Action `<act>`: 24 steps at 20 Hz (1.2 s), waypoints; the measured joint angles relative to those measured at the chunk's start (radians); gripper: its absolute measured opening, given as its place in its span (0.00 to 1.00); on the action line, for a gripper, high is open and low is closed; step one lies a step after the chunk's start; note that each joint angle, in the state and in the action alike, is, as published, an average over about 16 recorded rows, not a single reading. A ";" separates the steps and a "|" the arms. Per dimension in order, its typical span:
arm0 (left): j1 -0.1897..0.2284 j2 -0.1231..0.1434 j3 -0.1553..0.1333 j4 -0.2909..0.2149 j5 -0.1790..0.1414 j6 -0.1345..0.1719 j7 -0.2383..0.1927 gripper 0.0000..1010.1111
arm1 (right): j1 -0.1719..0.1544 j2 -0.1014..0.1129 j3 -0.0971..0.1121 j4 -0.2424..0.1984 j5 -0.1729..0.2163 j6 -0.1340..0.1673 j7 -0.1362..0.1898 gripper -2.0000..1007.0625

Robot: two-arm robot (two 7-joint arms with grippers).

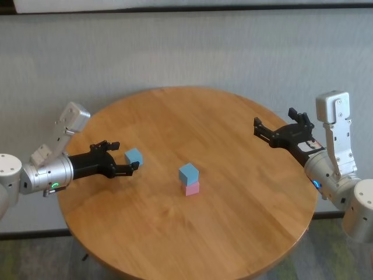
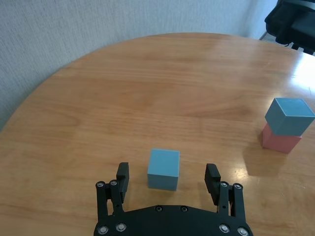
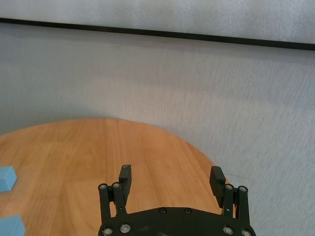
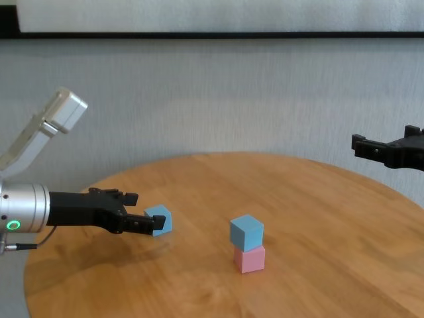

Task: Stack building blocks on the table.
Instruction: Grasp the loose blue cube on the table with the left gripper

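Blue block (image 2: pixel 164 168) between open left end effector (image 2: pixel 167 178) fingers

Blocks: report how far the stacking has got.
Done: one blue block sits on the pink block mid-table. In hand: the open left gripper brackets the loose blue block, not yet gripped. Left: grasp it and top the stack. The right gripper hangs open over the table's right edge.

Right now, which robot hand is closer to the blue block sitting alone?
The left hand. Its open fingers are on either side of the lone blue block, not gripping it. The right hand is open, up at the table's far right edge.
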 joint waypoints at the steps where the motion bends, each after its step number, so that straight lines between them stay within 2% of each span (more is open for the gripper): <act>1: 0.002 0.001 -0.001 -0.005 0.001 0.002 0.000 0.99 | 0.000 0.000 0.000 0.000 0.000 0.000 0.000 1.00; 15: 0.027 0.013 -0.010 -0.056 0.006 0.026 0.006 0.99 | 0.000 0.000 0.000 0.000 0.000 0.000 0.000 1.00; 19: 0.055 0.029 -0.008 -0.120 0.001 0.055 0.019 0.99 | 0.000 0.000 0.000 0.000 0.000 0.000 0.000 1.00; 24: 0.106 0.058 -0.009 -0.235 -0.007 0.106 0.039 0.99 | 0.000 0.000 0.000 0.000 0.000 0.000 0.000 1.00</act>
